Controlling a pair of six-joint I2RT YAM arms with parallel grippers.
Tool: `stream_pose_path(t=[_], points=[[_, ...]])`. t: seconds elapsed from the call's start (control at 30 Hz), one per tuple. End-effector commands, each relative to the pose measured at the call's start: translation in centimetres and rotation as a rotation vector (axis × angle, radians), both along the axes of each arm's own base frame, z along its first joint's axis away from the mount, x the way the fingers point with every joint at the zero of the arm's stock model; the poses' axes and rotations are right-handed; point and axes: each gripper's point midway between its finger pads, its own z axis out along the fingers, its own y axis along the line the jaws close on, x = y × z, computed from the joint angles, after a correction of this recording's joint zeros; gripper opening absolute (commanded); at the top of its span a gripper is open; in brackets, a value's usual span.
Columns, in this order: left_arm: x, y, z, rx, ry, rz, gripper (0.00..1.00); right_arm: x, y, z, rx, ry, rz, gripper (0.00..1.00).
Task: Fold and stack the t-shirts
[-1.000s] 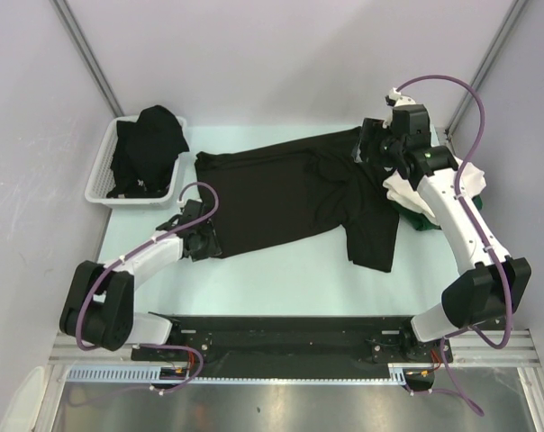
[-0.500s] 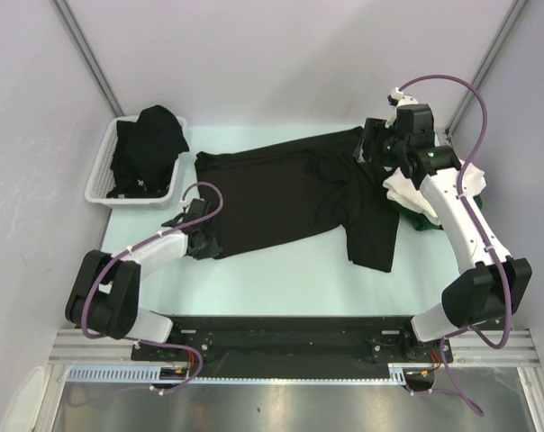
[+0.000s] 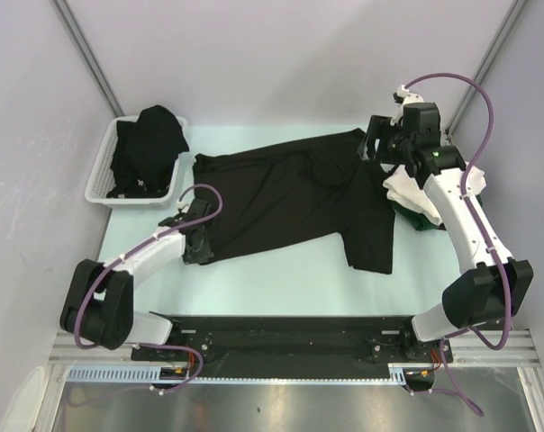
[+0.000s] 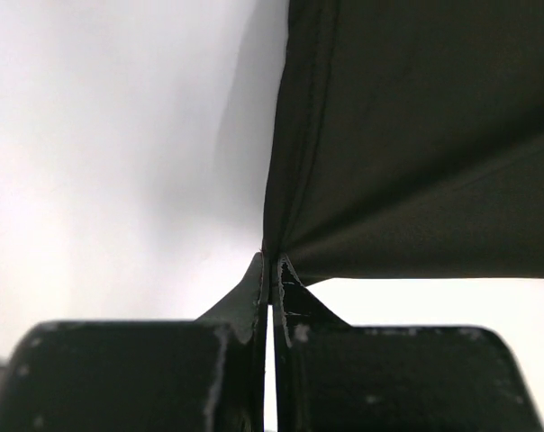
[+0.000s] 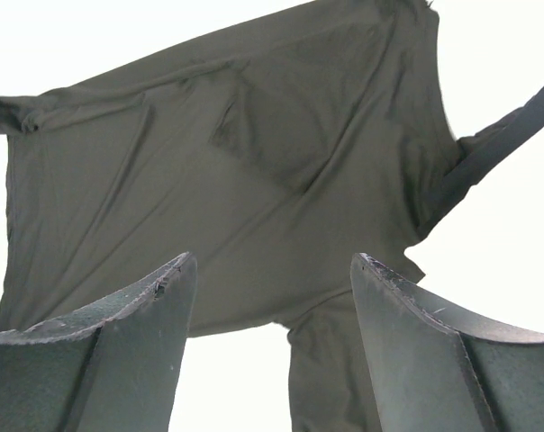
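Note:
A black t-shirt point(image 3: 290, 193) lies spread across the table, one sleeve hanging toward the front right. My left gripper point(image 3: 198, 241) is shut on its near left hem corner, seen pinched between the fingertips in the left wrist view point(image 4: 272, 263). My right gripper point(image 3: 377, 144) is open and empty, raised above the shirt's far right corner; its wrist view looks down on the shirt point(image 5: 236, 171). A folded white t-shirt point(image 3: 407, 191) lies on a dark green one point(image 3: 420, 220) under the right arm. More black shirts point(image 3: 149, 144) are heaped in the basket.
A white slotted basket point(image 3: 103, 180) stands at the far left of the table. Grey walls close the cell behind and on both sides. The black rail with the arm bases runs along the near edge.
My right gripper has barely moved, still above the shirt's far right corner. My left gripper has shifted slightly with the hem, and the shirt's left edge has drawn straighter.

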Motion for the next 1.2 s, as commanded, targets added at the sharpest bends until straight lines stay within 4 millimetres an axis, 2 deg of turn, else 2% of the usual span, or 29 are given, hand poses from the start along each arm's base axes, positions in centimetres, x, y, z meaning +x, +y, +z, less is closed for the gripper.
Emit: stream_pose_path(t=[0.0,0.03,0.13,0.3,0.4,0.5,0.57,0.67,0.73,0.9,1.0,1.03,1.17], points=[[-1.2,2.9,3.9,0.128,-0.017,0.064,0.00,1.2,-0.4,2.8,0.018,-0.087,-0.006,0.74],[-0.6,2.6,4.9,0.108,-0.051,0.054,0.00,1.3,-0.3,3.0,0.018,-0.089,-0.003,0.74],[0.6,2.8,6.0,0.108,-0.056,0.057,0.00,1.6,-0.3,3.3,0.020,-0.085,0.000,0.74],[1.5,5.7,6.6,0.226,0.023,0.051,0.00,1.6,-0.4,3.6,0.018,-0.076,-0.001,0.74],[2.0,6.5,6.9,0.233,0.032,0.033,0.00,1.4,-1.0,2.2,-0.003,-0.016,-0.024,0.75],[2.0,6.9,7.2,0.239,0.033,0.018,0.00,0.7,-2.0,-0.9,-0.012,0.113,-0.073,0.75],[2.0,7.3,7.6,0.249,0.032,0.016,0.00,-0.8,-2.3,-3.6,-0.004,0.232,-0.116,0.74],[2.1,7.8,7.9,0.261,0.031,0.013,0.00,-3.6,-1.9,-6.2,0.024,0.336,-0.159,0.73],[2.2,8.1,8.1,0.268,0.033,0.005,0.00,-5.0,-1.0,-6.7,0.019,0.353,-0.157,0.73],[2.6,7.8,8.3,0.237,0.019,0.004,0.00,-8.9,-0.6,-8.1,0.008,0.401,-0.227,0.74],[3.1,7.3,8.6,0.213,0.001,0.000,0.00,-10.9,-0.4,-7.8,0.062,0.393,-0.256,0.74],[3.2,7.2,8.5,0.209,0.002,-0.003,0.00,-11.9,-0.4,-9.0,0.064,0.420,-0.259,0.74],[3.5,6.9,8.5,0.196,0.008,-0.024,0.00,-15.0,-0.2,-10.7,0.109,0.452,-0.293,0.74]])
